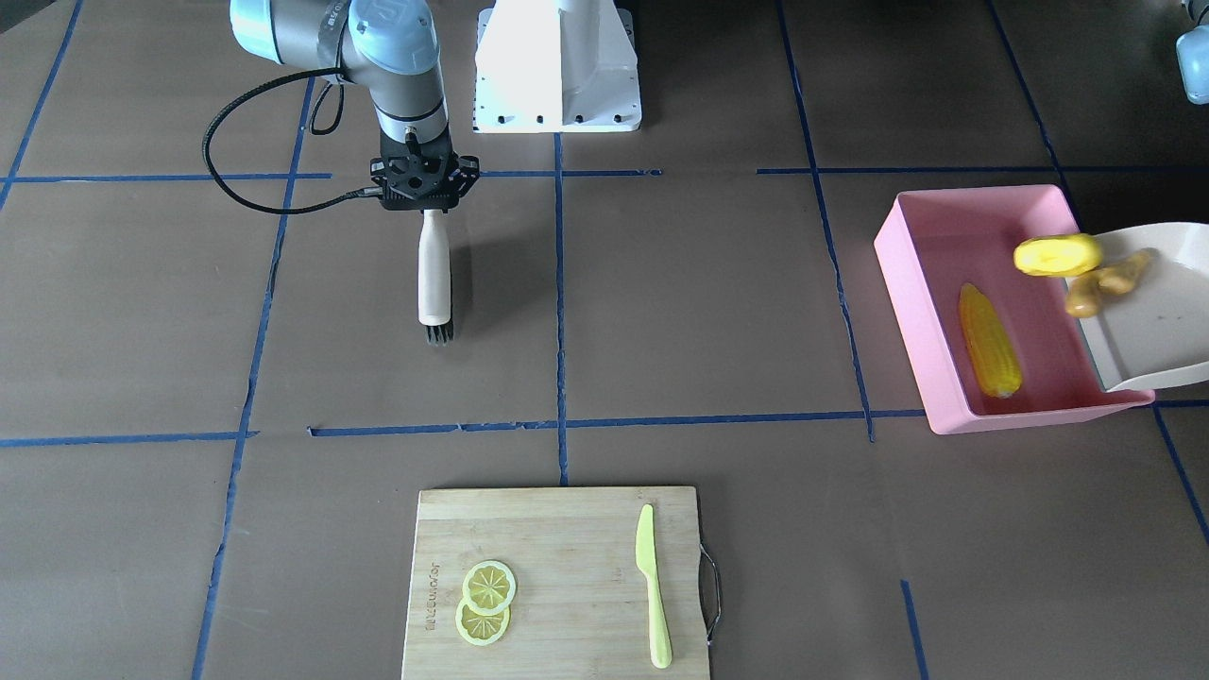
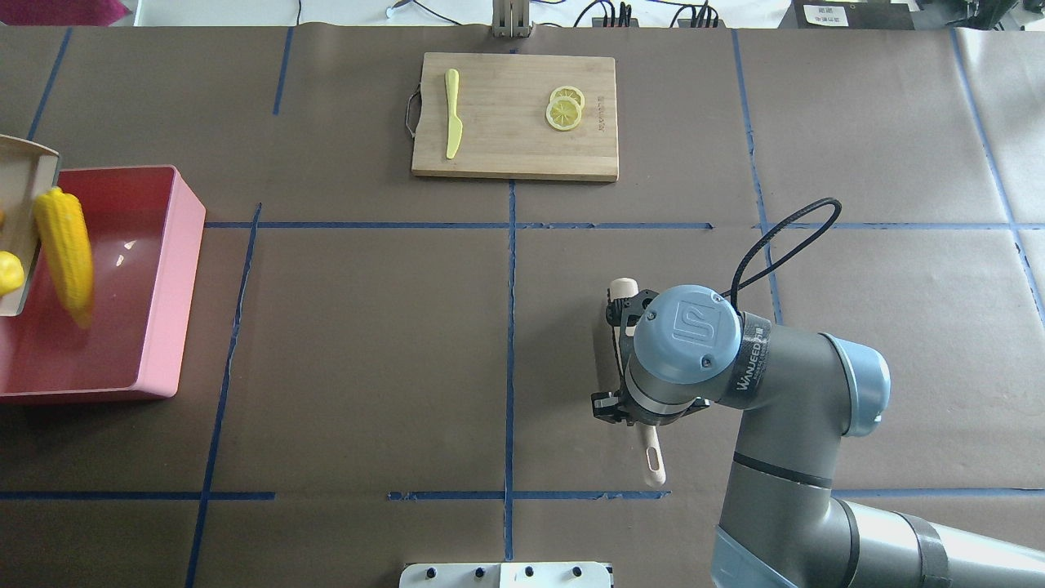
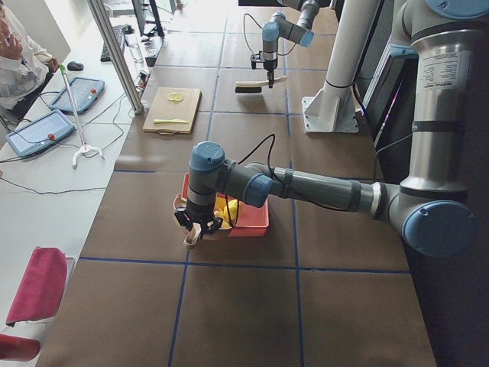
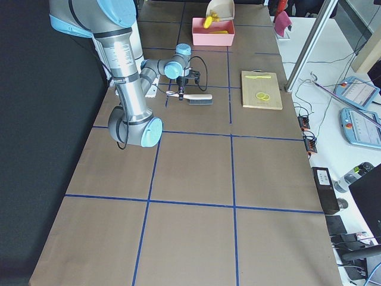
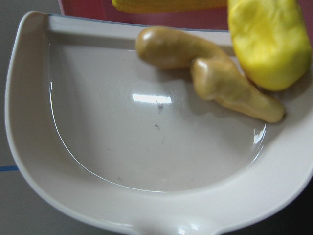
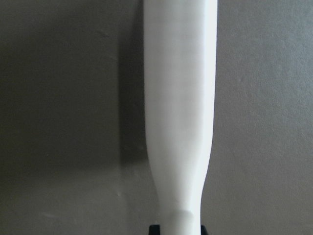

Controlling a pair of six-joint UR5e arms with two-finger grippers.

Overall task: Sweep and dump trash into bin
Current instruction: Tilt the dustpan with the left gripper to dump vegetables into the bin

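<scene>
The cream dustpan (image 1: 1162, 312) is tilted over the pink bin (image 1: 1039, 414) at the table's end. The yellow corn cob (image 1: 989, 340) lies inside the bin. The yellow lemon-like lump (image 5: 269, 41) and the tan ginger root (image 5: 215, 73) sit at the dustpan's lip, over the bin. My left gripper (image 3: 199, 223) is shut on the dustpan's handle. My right gripper (image 1: 422, 194) is shut on the white handle of a brush (image 1: 434, 274) and holds it low over the table, far from the bin.
A wooden cutting board (image 1: 567, 529) lies at the table's far side with a lime-green knife (image 1: 652, 586) and two lemon slices (image 1: 486, 600) on it. The white robot base (image 1: 557, 66) stands at the near edge. Blue tape lines cross the brown table.
</scene>
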